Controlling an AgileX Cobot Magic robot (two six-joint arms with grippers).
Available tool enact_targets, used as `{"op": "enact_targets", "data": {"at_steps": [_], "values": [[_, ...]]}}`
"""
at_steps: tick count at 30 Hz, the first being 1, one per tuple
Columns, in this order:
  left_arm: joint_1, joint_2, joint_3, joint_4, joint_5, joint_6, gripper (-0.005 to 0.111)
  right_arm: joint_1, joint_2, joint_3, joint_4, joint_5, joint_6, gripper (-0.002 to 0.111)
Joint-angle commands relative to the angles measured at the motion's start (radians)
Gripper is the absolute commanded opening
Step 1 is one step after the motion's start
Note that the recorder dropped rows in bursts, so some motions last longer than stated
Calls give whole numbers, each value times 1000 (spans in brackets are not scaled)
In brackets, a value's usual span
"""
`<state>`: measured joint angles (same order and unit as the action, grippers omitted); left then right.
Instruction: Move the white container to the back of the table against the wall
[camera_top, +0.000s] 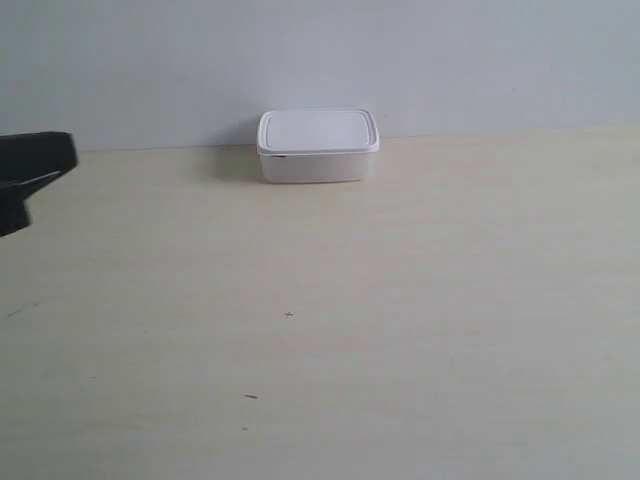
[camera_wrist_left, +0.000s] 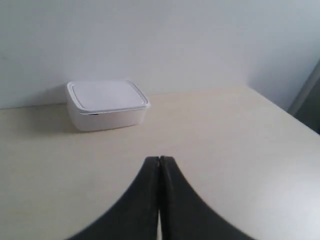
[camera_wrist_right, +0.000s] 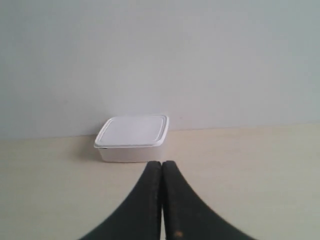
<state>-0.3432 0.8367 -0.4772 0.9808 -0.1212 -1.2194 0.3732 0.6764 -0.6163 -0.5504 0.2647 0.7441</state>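
Observation:
The white container stands upright with its lid on at the back of the table, its rear side at the wall. It also shows in the left wrist view as the white container and in the right wrist view as the white container. My left gripper is shut and empty, well short of the box. My right gripper is shut and empty too, well short of the box, not touching it. A black arm part shows at the exterior view's left edge.
A few tiny dark specks mark the table. In the left wrist view the table's side edge runs near a dark grey upright.

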Motion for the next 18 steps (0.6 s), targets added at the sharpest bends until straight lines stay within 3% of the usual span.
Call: {"op": "enact_targets", "data": {"at_steps": [1,8,12,18], "values": [[-8,-212,94,-31,68,-20,0,0,-237,17,95,175,-108,0],[-8,-484,200,-138,290,-63,0,0,-538,17,331,277,-321,0],[-8,-586,214,-156,283,-65,0,0,-661,17,410,313,-360,0],[-8,-663,219,-158,162,-93,0,0,-676,-6,536,387,-360,0]]}}
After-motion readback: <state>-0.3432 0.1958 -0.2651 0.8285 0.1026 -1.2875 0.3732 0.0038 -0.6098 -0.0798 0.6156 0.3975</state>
